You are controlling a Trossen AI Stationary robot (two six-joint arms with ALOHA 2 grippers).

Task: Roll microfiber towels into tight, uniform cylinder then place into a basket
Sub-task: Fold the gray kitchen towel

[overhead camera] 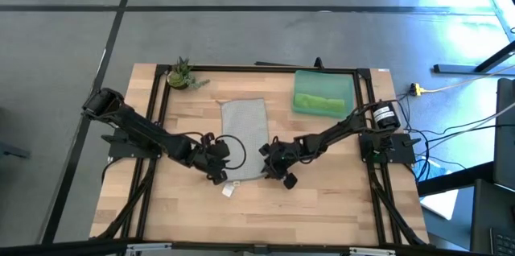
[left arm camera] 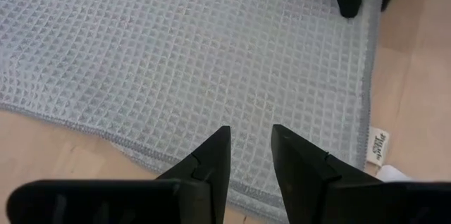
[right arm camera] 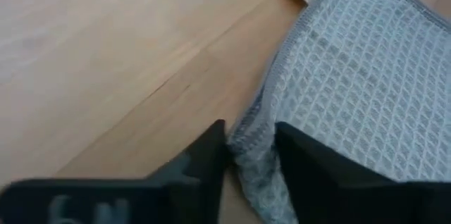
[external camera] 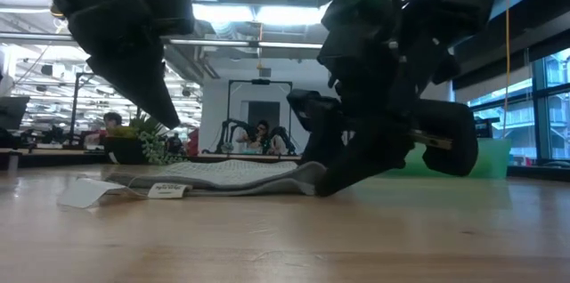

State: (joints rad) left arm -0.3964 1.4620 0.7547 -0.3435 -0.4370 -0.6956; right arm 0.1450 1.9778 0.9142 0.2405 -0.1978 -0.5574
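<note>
The grey towel (overhead camera: 245, 137) lay flat mid-table, soft, light, best pinched at its near corners. The right gripper (right arm camera: 250, 155) was closing on the near right corner; the left gripper (left arm camera: 250, 155) hovered narrowly open over the near left edge. The basket (overhead camera: 351, 87) held the green towel (overhead camera: 318, 101) far right.

Grey waffle-weave towel (overhead camera: 245, 138), lime towel (overhead camera: 319, 101)

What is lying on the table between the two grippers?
The grey towel lies flat between the left gripper and right gripper, seen in the high view.
</note>
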